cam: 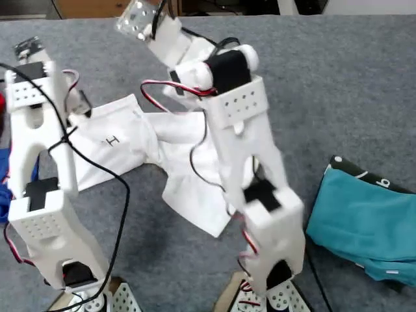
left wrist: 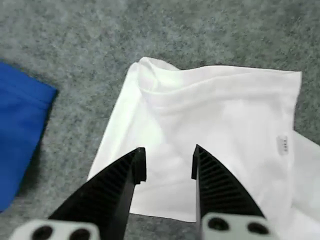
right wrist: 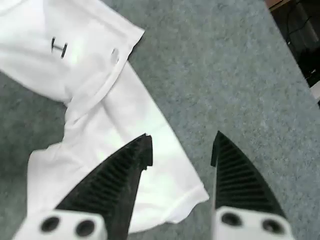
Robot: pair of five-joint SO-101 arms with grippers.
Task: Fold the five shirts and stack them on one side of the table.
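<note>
A white shirt (cam: pixel 149 146) lies crumpled and partly spread on the grey table, with a small dark mark on its chest (right wrist: pixel 59 47). My left gripper (left wrist: pixel 169 161) hovers open above one corner of the white shirt (left wrist: pixel 215 125), holding nothing. My right gripper (right wrist: pixel 182 147) is also open, raised above another edge of the white shirt (right wrist: pixel 115 130). In the high view the left gripper (cam: pixel 29 49) is at the far left and the right gripper (cam: pixel 138 23) at the far middle. A blue shirt (left wrist: pixel 17 125) lies at the left. A teal shirt (cam: pixel 364 218) sits at the right.
The teal shirt rests on a dark garment (cam: pixel 354 170) near the right edge. A blue patch (cam: pixel 3 185) and a bit of red (cam: pixel 1 103) show at the left edge. Red and black cables (cam: pixel 97 166) hang over the white shirt. Grey table (cam: pixel 325 84) is bare at the far right.
</note>
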